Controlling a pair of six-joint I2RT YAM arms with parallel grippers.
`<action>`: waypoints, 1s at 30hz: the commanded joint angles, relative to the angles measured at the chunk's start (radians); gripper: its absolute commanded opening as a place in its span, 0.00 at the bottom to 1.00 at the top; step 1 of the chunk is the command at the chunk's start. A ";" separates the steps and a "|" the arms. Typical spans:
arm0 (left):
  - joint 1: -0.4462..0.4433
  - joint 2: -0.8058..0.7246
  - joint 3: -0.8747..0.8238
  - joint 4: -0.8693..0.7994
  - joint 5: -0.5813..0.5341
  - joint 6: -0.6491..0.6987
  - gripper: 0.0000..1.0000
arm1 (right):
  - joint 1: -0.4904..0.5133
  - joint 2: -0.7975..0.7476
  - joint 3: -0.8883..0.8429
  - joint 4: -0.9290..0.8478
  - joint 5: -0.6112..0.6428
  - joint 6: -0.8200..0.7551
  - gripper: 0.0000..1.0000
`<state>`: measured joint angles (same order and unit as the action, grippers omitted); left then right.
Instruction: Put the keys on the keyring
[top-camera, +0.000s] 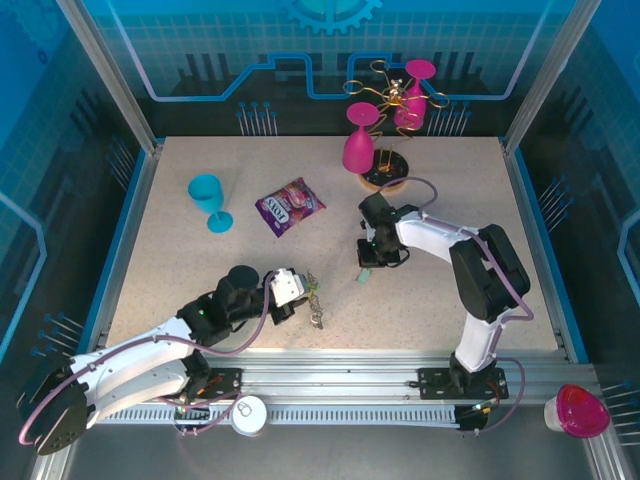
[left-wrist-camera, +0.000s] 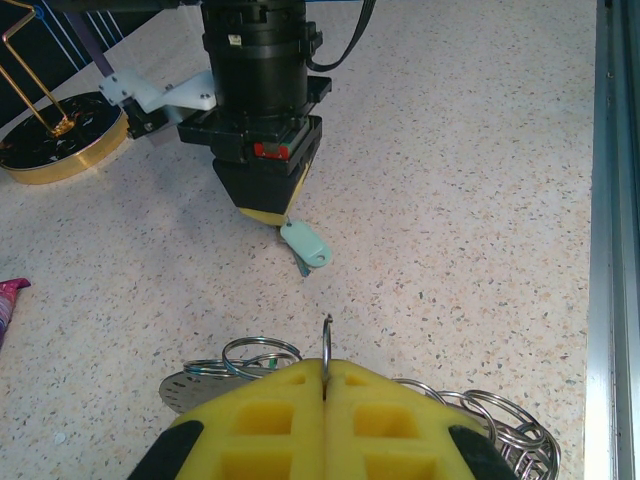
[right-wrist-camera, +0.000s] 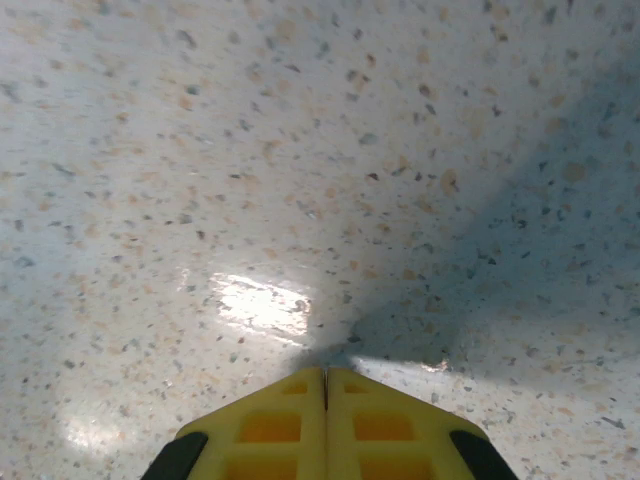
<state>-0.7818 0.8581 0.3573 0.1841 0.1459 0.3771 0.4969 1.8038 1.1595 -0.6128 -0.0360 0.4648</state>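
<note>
Keyring (top-camera: 314, 300) and keys, task under way. Top external view: the keyring, a dark ring fringed with small wire loops, sits at the tip of the left gripper (top-camera: 300, 293). The pale-headed key (top-camera: 362, 274) is to the right of the keyring and well apart from it, just beneath the right gripper (top-camera: 372, 262). Left wrist view: the left yellow fingers (left-wrist-camera: 270, 425) are pressed together, pinching one thin wire of the keyring, which stands upright in the seam between them while other loops fan out to either side. Beyond the keyring, the right gripper points down at the table (left-wrist-camera: 480, 150) with its jaws closed. The pale-headed key juts from their tips, tilted, and so appears to be pinched by the edge of its head. Right wrist view: the right fingers (right-wrist-camera: 270, 425) are pressed together over the speckled surface, and the key is hidden beneath them. Status, as a judgement: both parts are grasped, but the key is neither brought to the keyring nor threaded. Whether any key already hangs among the loops cannot be told. Left to do: carry the key across and thread it on.
</note>
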 joint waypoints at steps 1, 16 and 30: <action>-0.005 -0.023 0.020 0.014 0.004 0.024 0.00 | 0.023 -0.114 -0.006 0.014 -0.018 -0.124 0.00; -0.005 -0.085 0.007 -0.015 -0.072 0.000 0.00 | 0.261 -0.223 0.052 -0.493 0.079 -0.350 0.00; -0.005 -0.076 0.011 -0.034 -0.053 0.008 0.00 | 0.244 -0.012 0.056 -0.218 0.010 -0.377 0.00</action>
<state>-0.7818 0.7898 0.3573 0.1520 0.0830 0.3740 0.7528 1.7260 1.2045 -0.9054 -0.0448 0.1135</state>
